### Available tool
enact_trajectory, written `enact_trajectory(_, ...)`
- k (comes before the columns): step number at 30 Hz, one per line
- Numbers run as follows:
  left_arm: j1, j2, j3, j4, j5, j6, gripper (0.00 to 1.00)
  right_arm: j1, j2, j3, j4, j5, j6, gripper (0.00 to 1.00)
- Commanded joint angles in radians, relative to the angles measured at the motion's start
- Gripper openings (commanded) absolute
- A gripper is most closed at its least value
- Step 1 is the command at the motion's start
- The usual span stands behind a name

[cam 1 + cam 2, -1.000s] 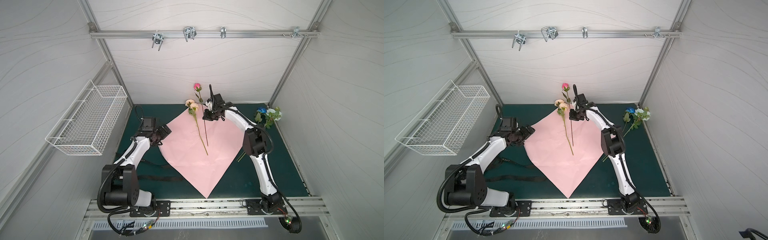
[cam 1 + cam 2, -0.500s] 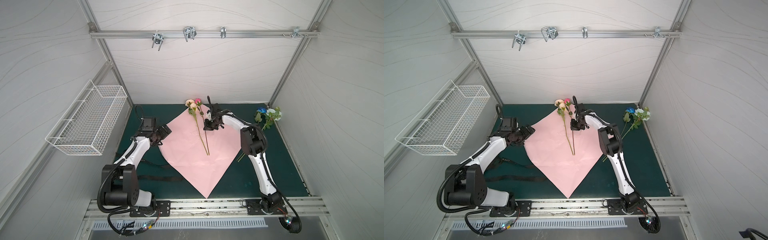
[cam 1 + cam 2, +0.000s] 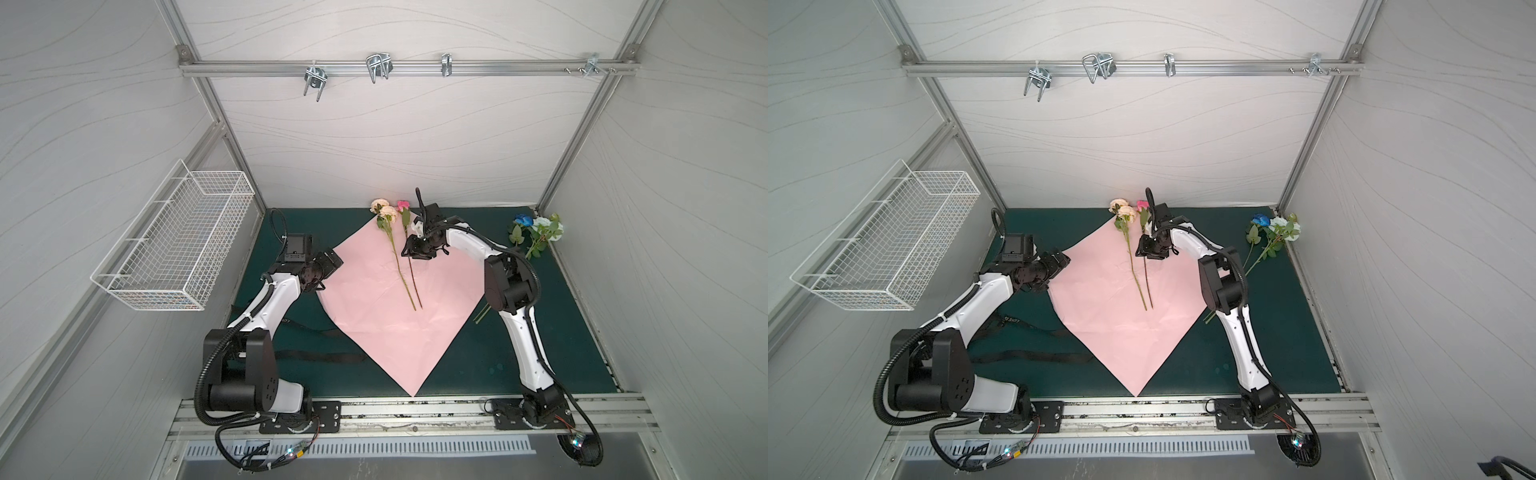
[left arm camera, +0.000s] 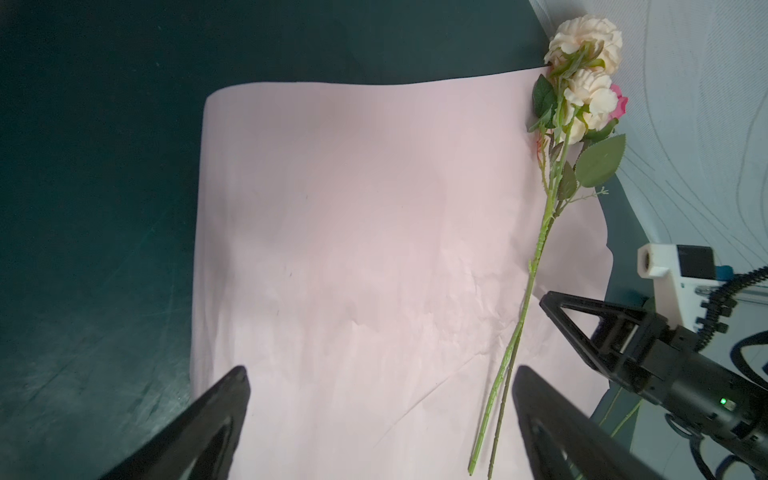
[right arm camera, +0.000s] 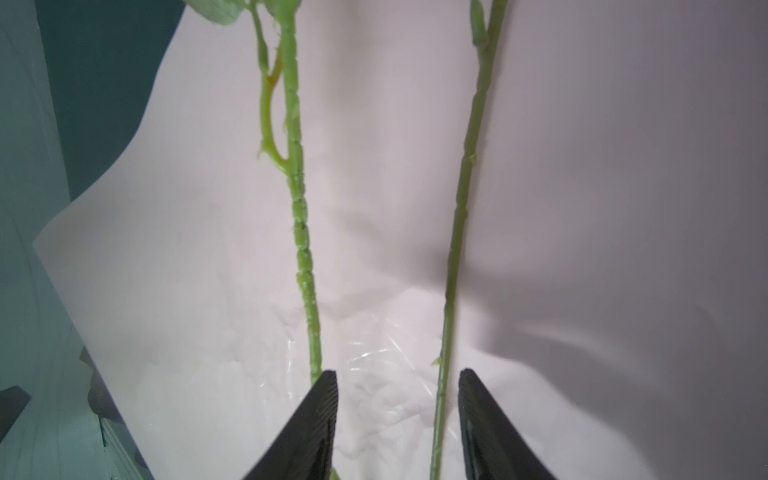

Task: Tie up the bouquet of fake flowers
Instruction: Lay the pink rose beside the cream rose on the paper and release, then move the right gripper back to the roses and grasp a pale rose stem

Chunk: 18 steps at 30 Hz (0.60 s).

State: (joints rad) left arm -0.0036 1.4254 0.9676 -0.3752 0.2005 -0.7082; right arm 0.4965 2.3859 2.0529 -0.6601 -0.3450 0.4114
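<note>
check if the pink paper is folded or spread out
Spread: the pink paper lies open as one diamond on the green mat.

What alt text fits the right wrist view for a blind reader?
Two green flower stems lie side by side on pale pink paper. The right gripper has its black fingers open, one stem between them, not gripped. Dark green mat shows beyond the paper.

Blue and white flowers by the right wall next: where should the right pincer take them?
On the bare stems below the leaves, straight down, jaws across them: the flowers lie flat on the mat, lower stems hidden behind the right arm.
</note>
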Motion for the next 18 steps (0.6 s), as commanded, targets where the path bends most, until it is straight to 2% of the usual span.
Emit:
enact_trajectory(1, -0.004, -0.011, 0.022, 0.024, 0.007, -0.005, 0.99, -0.029, -0.170, -0.028, -0.060, 0.033, -0.018, 0.50)
enact_trajectory(6, -0.006, -0.020, 0.018, 0.025, 0.002, -0.004, 0.99, -0.129, -0.423, -0.262, -0.075, 0.142, -0.005, 0.47)
enact_trajectory(11, -0.006, -0.021, 0.015, 0.027, 0.003, 0.000, 0.99, -0.317, -0.685, -0.574, -0.062, 0.281, 0.022, 0.47)
enact_trajectory(14, -0.006, -0.019, 0.016, 0.030, 0.008, -0.002, 0.99, -0.444, -0.777, -0.738, -0.031, 0.296, 0.026, 0.47)
enact_trajectory(18, -0.007, -0.014, 0.018, 0.032, 0.009, -0.001, 0.99, -0.582, -0.806, -0.883, 0.048, 0.235, 0.030, 0.45)
